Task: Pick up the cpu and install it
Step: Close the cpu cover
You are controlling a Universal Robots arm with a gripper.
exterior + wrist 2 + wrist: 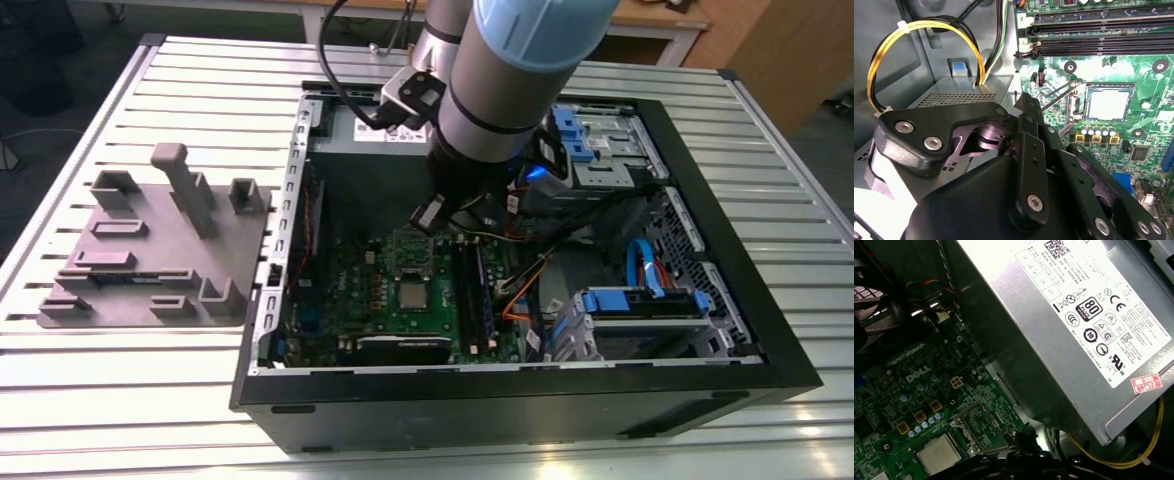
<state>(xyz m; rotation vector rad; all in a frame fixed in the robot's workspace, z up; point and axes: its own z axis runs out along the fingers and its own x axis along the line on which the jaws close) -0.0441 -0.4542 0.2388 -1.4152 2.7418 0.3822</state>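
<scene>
The computer case (534, 410) lay open on the slatted table (107, 400), with the green motherboard (347, 300) exposed in its floor. The cpu (414, 295) sat flat in the socket near the middle of the board, its silver-grey top facing up. In the second wrist view the cpu (1108, 105) appeared square within the dark socket border, just beside a row of yellow components and near the memory slots (1104, 45). In the first wrist view the cpu (939, 454) lay next to the socket frame (979, 432), which stood hinged open beside it and did not cover the chip. The arm reached down into the case, and the gripper (430, 218) hung above the board between the power supply (1079, 315) and the socket, near the cpu but apart from it. The gripper carried nothing visible; it was fully closed. Yellow cables (884, 55) looped along the case wall beside the power supply. A grey fixture plate (154, 250) with upright blocks rested on the table at the exterior view's left, right beside the case.
</scene>
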